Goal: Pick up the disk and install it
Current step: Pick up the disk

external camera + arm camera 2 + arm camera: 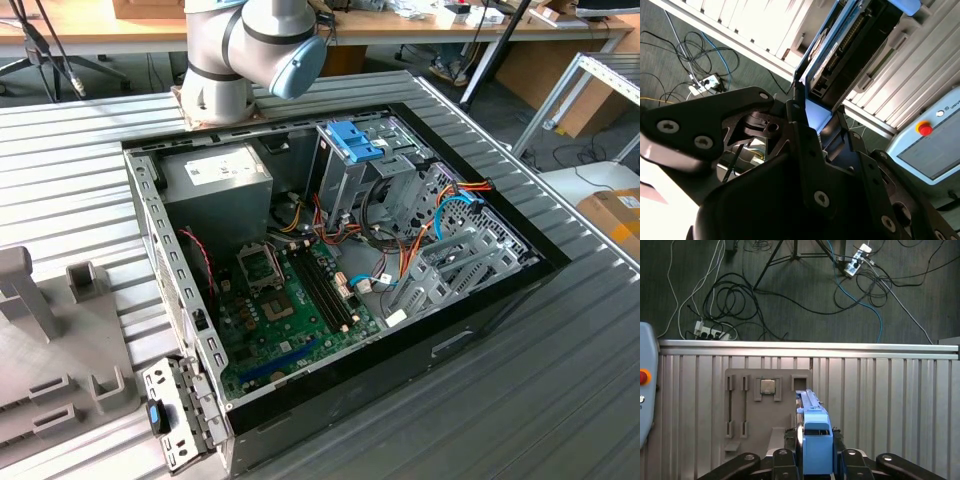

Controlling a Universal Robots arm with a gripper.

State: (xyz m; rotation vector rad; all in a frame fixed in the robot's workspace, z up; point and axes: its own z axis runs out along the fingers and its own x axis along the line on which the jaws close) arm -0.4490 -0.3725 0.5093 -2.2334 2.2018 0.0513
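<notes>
The disk (813,415) sits clamped — inside the pincer (815,460).

The exterior view looks obliquely down onto the open computer case (340,300) on the ribbed bench (560,400). Both wrist views sit close behind the tool (815,442) (812,117), sighting along the disk (812,410) (850,45). The first wrist view faces down onto bench and floor (790,300), sharing the grey fixture tray (767,415) (60,370) with the exterior view.

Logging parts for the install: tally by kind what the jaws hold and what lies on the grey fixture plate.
Disk: 1, in the jaws
Processor chip: 1, on the plate
Total: 2
</notes>
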